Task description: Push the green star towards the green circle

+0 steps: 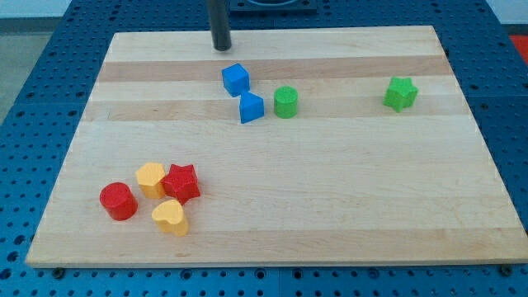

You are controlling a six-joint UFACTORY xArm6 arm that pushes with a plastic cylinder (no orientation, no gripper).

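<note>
The green star (400,93) lies near the view's upper right of the wooden board (330,198). The green circle (285,102) stands near the upper middle, well to the star's left. My tip (222,48) rests near the board's top edge, up and left of the green circle and far left of the green star. It touches no block.
A blue cube (236,79) and a blue triangular block (251,108) sit just left of the green circle. At the lower left are a red cylinder (118,201), a yellow block (151,178), a red star (181,182) and a yellow heart (170,217).
</note>
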